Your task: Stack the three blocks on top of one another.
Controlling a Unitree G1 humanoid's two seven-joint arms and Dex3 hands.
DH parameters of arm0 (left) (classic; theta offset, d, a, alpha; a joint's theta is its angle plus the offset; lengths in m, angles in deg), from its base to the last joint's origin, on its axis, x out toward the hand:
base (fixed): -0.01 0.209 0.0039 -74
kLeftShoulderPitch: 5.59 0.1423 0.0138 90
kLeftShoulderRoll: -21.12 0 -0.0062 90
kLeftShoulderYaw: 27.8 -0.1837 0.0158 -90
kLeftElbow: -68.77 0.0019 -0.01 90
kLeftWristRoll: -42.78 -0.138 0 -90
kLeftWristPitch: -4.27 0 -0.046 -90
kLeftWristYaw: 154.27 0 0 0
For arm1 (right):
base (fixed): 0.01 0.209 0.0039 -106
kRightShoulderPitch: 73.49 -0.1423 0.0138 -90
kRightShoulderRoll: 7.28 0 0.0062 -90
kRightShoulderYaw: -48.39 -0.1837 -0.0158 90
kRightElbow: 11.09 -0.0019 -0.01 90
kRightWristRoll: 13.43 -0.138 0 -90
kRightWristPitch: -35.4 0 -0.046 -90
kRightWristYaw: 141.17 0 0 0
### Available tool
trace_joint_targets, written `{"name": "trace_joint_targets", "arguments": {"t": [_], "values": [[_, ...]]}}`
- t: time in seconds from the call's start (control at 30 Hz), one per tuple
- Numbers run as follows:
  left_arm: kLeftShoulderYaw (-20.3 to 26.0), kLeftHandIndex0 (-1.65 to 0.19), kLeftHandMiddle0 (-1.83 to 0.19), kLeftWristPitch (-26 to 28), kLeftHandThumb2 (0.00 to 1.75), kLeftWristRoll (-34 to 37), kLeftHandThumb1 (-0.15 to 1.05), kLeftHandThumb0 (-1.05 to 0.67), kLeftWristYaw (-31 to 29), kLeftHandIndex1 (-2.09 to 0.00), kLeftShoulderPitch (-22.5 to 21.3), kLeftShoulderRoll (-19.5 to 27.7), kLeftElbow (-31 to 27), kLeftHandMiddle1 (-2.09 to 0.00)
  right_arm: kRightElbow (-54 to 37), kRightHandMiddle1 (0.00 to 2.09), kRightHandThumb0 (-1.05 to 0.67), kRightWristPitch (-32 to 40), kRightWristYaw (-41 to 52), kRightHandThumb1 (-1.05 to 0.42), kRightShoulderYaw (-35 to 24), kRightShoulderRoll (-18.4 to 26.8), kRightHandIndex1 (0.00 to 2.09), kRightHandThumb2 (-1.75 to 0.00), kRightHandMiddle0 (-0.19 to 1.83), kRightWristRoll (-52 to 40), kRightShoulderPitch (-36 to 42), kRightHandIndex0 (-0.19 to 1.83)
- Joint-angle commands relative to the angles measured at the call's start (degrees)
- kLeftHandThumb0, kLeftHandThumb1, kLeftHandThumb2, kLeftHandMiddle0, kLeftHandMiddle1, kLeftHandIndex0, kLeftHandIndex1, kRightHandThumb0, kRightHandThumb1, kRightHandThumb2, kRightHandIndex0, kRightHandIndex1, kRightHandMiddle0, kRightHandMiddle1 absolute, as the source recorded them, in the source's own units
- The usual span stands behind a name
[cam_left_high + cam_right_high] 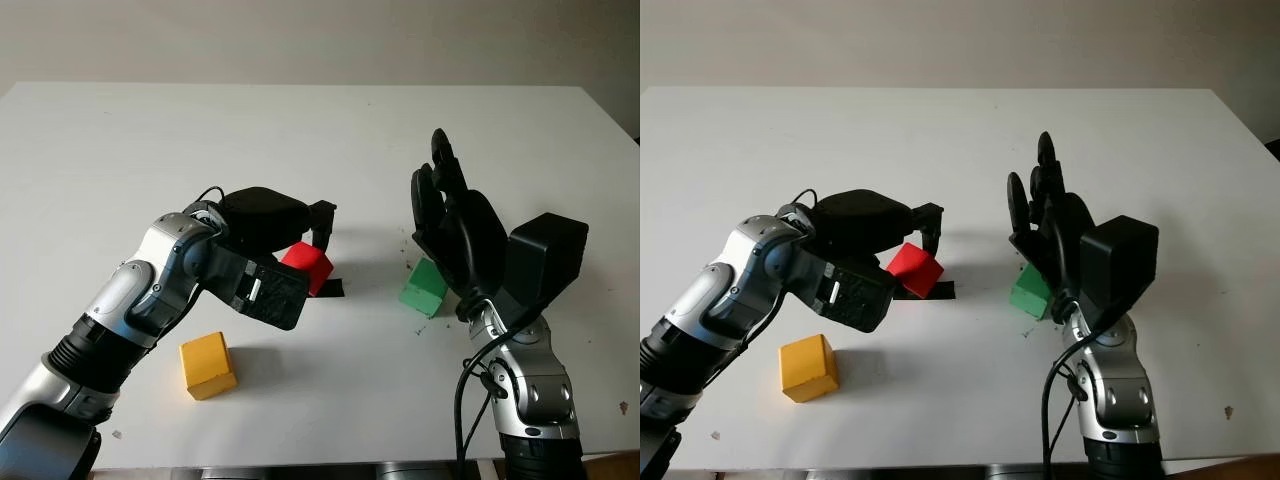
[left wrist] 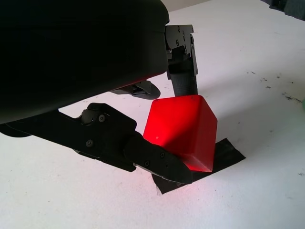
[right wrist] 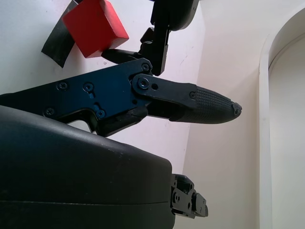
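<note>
Holding: your left hand (image 1: pixel 300 245) has its fingers closed around the red block (image 1: pixel 308 265), near the middle of the desk (image 1: pixel 150 150).
Red block: it sits tilted in the grasp, over a strip of black tape (image 2: pixel 224 155) stuck to the desk; from the left wrist view one lower corner looks to be at or just above the tape, and you cannot tell for certain whether it is lifted clear.
Left-hand fingers: one finger (image 2: pixel 183 71) stands behind the block, another (image 2: pixel 143 157) runs under its near face, so the hold looks firm to you.
Right hand: your right hand (image 1: pixel 450 225) is open and holds nothing; it points level, away over the desk, palm toward the centre, well above the green block (image 1: pixel 424 288).
Green block: it rests on the desk, well below the right hand; the hand hides its far edge.
Yellow block: the yellow block (image 1: pixel 207 365) lies on the desk near the front edge, beneath your left forearm and well apart from the other two.
Progress: no block stands on another yet, so the stack is not begun; you are at the first pick.
Left to do: judge for yourself, but the red block must go down on the tape as the base, then the other two go on top.
Watch: the tilt of the red block may need levelling before you place it.
</note>
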Motion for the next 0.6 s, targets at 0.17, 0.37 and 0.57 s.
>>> {"name": "trace_joint_targets", "arguments": {"t": [0.17,0.37,0.57], "values": [[-0.2,0.08,-0.41,-1.1,0.06,0.2,1.04,-0.35,1.2,-1.97,-0.2,-0.7,1.7,-0.07,-1.1,0.0,-0.73,0.8,-0.4,-1.05,-0.3,-0.3,0.0,-0.6,-0.19,-0.5,0.3,-0.19],[-0.3,0.05,-0.41,-0.8,0.05,-0.2,1.03,-0.36,0.9,-1.9,-0.4,-1.1,1.9,-0.06,-0.7,0.0,-0.72,0.2,0.1,-1.05,-0.4,-0.2,0.0,-0.59,-0.19,-0.9,0.3,-0.19],[-0.4,0.03,-0.42,-0.6,0.05,-0.2,1.04,-0.36,-0.3,-2.07,-0.7,-1.0,2.1,-0.07,-1.2,0.0,-0.73,1.0,-0.7,-1.05,-0.2,-0.3,0.0,-0.59,-0.19,-0.5,0.3,-0.19]]}}
